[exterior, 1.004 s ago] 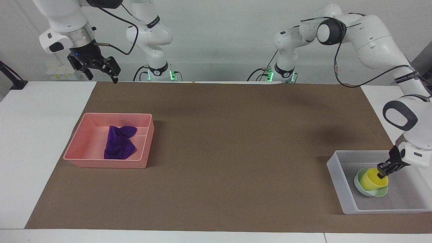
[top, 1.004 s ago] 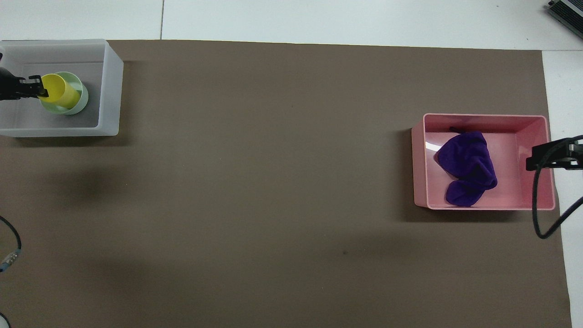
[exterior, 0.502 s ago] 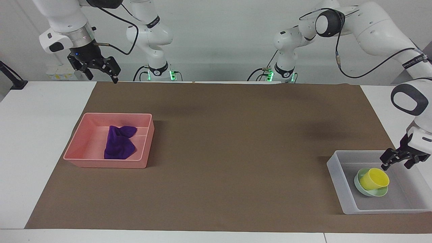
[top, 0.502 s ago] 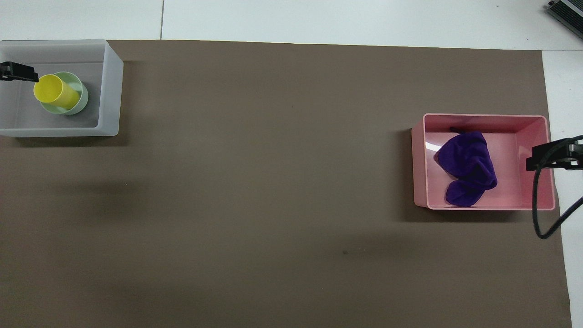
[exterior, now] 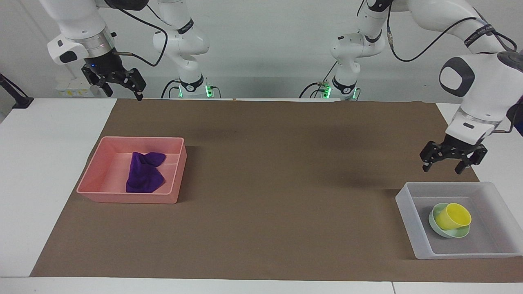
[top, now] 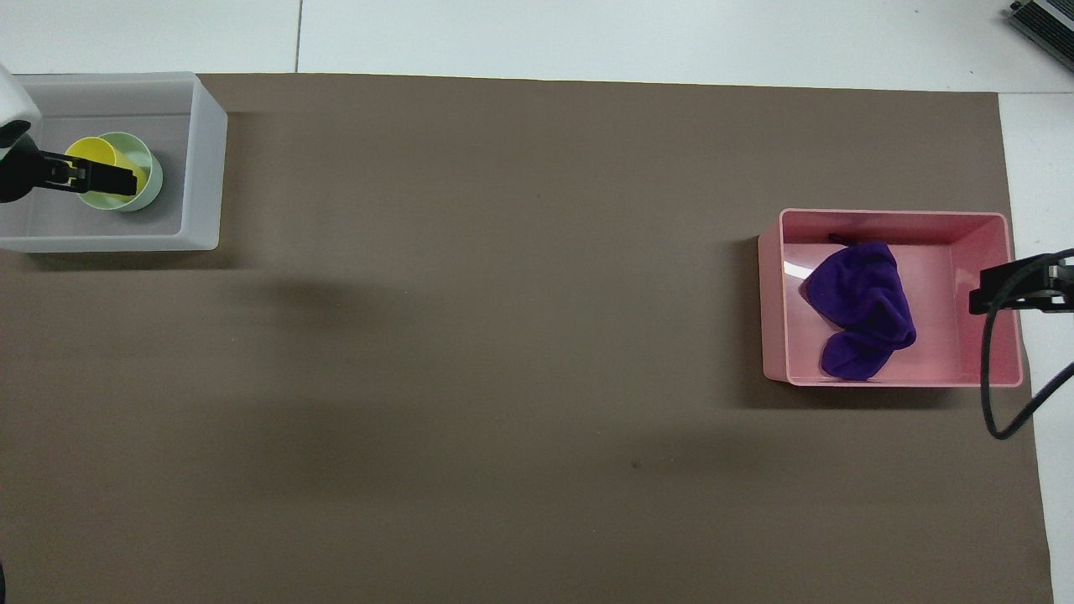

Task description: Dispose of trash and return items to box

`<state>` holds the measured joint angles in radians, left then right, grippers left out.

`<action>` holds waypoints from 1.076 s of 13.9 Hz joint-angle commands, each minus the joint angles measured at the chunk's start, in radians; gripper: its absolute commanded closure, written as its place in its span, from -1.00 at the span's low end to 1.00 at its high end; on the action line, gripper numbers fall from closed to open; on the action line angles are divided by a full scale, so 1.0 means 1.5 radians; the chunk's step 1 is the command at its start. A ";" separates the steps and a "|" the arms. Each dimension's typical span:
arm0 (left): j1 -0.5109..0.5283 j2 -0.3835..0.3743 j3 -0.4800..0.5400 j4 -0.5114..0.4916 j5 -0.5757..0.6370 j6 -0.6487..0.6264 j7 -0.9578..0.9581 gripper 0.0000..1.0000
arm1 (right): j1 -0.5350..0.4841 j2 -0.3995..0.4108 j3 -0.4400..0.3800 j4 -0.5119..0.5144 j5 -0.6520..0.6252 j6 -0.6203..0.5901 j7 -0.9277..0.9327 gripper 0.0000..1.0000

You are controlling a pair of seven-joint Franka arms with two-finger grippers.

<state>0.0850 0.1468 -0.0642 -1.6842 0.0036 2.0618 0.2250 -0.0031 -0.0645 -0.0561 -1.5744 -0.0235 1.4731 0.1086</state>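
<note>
The left gripper [exterior: 448,162] has released the yellow cup [exterior: 452,216] and risen above the translucent box [exterior: 408,212], fingers wide and empty. The cup rests tilted in the mint-green bowl [exterior: 439,231] inside that box. The purple rag [exterior: 144,178] lies in the pink tray [exterior: 173,183], toward the right arm's end. The right gripper [exterior: 122,85] waits raised, fingers wide. Judged complete; nothing obstructs.

The deep-purple cloth rag [exterior: 145,172] lies crumpled in the pink tray [exterior: 98,173], toward the right arm's end of the table. The translucent grey box [exterior: 410,222] sits at the left arm's end, near the table edge farthest from the robots. In it the yellow cup [exterior: 452,215] leans tilted inside the mint-green bowl [exterior: 439,228].
</note>
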 commanded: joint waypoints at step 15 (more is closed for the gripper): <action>-0.089 -0.078 0.000 0.074 0.002 -0.252 -0.076 -1.00 | -0.003 -0.011 0.003 -0.008 0.001 0.016 -0.012 -1.00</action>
<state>-0.0479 0.0297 -0.0689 -1.5691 0.0034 1.6596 0.1199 -0.0030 -0.0686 -0.0559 -1.5734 -0.0235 1.4831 0.1086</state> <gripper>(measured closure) 0.000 0.000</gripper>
